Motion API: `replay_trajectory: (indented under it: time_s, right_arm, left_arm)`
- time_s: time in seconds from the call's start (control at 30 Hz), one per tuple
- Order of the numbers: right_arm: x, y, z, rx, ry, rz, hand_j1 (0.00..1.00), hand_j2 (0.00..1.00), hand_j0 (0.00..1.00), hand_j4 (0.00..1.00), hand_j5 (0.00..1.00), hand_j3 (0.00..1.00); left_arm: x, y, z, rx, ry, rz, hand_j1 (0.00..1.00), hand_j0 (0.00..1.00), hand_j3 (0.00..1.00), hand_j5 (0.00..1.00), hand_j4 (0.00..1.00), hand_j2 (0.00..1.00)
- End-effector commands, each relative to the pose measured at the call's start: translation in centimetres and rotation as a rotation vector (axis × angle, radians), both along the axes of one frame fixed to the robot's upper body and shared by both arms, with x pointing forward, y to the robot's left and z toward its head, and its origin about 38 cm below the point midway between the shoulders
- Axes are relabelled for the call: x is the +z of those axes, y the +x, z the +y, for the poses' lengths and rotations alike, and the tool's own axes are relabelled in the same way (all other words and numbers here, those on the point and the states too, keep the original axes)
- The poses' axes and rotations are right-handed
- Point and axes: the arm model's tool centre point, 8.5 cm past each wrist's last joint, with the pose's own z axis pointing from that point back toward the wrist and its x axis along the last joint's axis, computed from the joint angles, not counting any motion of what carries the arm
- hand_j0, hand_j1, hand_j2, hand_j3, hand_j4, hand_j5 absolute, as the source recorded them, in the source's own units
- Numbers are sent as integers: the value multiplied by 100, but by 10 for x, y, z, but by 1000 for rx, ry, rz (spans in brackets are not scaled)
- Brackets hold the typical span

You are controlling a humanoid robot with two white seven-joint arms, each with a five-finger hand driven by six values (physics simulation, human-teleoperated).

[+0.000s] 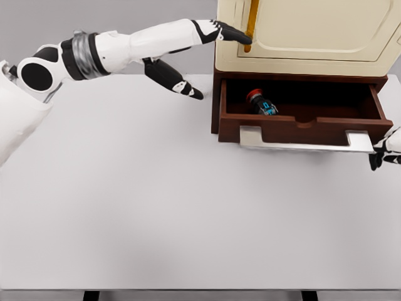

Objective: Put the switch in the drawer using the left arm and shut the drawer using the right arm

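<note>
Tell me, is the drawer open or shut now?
Open. The drawer is pulled out from the cabinet, and the switch lies inside it.

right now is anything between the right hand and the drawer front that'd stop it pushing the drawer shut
Nothing visible. The right hand sits at the right end of the drawer's silver handle, with no object in between. The switch lies fully inside the open drawer, below its rim. The left hand is up at the cabinet.

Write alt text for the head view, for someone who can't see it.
An open brown drawer under a cream cabinet holds a small red-capped switch. The left hand, holding nothing, is raised at the cabinet door, and the right hand sits at the drawer handle's right end above a white table.
</note>
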Motion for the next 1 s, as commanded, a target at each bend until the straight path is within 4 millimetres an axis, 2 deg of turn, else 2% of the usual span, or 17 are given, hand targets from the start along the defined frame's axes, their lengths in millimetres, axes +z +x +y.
replay_trajectory:
  time_s: [0.0,0.17,0.23,0.6,0.97]
  right_arm:
    - [-2,1,5,0,55,-6,44,44,44,44,44,44]
    - [-4,4,8,0,73,-9,44,44,44,44,44,44]
    - [-2,7,8,-1,76,-18,44,44,44,44,44,44]
    - [0,15,5,-19,91,-35,44,44,44,44,44,44]
    - [-4,24,-19,-109,104,-36,45,45,45,45,45,45]
  left_arm:
    - [1,2,16,31,12,3,99,99,99,99,99,99]
    - [-7,4,21,46,22,20,100,100,100,100,100,100]
    - [-6,4,29,61,31,19,100,100,100,100,100,100]
    - [-5,6,46,94,48,17,100,100,100,100,100,100]
    - [-4,6,51,104,54,16,100,100,100,100,100,100]
